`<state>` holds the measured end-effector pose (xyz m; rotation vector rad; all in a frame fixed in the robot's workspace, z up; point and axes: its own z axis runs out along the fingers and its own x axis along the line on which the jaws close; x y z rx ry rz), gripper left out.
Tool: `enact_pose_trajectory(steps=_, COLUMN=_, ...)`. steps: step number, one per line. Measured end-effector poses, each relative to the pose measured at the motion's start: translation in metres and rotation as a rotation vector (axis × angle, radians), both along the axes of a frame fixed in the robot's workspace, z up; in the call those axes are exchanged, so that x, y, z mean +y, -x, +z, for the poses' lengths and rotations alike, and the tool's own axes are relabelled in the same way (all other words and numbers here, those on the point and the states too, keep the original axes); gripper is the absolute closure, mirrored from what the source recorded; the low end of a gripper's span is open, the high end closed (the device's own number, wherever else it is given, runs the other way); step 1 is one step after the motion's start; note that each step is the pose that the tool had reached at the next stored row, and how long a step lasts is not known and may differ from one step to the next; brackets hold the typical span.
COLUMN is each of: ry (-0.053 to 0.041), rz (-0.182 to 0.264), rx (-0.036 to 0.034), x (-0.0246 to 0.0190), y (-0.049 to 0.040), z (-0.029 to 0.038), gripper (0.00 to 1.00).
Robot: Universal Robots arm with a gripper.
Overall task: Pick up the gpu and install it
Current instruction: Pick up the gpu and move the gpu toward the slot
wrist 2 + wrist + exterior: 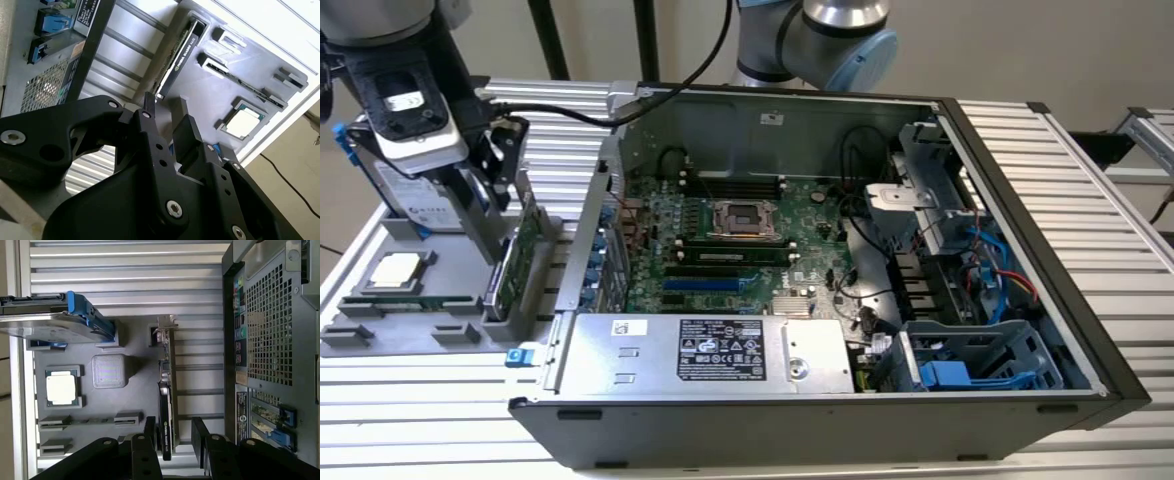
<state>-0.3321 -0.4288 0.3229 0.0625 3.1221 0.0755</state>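
We see beside the case (270, 340) (grey, perforated mesh panel): gpu (166, 410) green edge, black cooler, silver bracket. Gripper (173, 426) matte black. Tray (135, 390) plain grey. Hard drive (50, 325) silver, blue clips (82, 312). Processor chip (61, 387) silver lid. Table (125, 270) ribbed silvery white. Inside the case we see the motherboard (654, 225), green, with blue slots (700, 285).

Ribbed metal table (1047, 150) before pale wall (1041, 45).
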Motion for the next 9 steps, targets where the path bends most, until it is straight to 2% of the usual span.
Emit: enact_pose_trajectory(steps=9, ry=0.0000, rz=0.000, rx=0.0006, x=0.0000, y=0.0000, z=-0.0058, gripper=0.00)
